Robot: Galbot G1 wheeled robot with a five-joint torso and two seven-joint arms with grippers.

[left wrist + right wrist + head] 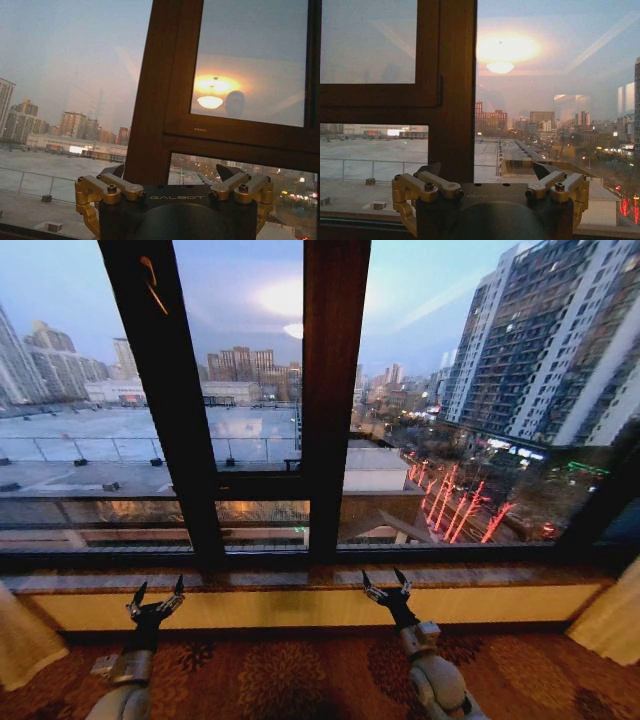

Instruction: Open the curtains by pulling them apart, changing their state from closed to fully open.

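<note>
The curtains are drawn apart: one cream panel point(20, 640) is bunched at the lower left edge of the head view, the other point(612, 625) at the lower right edge. Between them the window glass point(250, 390) is bare. My left gripper point(160, 590) is raised in front of the sill, open and holding nothing, well right of the left panel. My right gripper point(384, 582) is also open and holding nothing, far left of the right panel. In the wrist views the left gripper point(172, 172) and right gripper point(487, 170) point at the window with their fingers spread.
Dark brown window posts point(335, 390) and a slanted one point(160, 390) divide the glass. A stone sill point(300, 580) runs along the wall above a cream skirting band point(300, 608). Patterned red carpet point(280, 675) covers the floor. A city at dusk lies outside.
</note>
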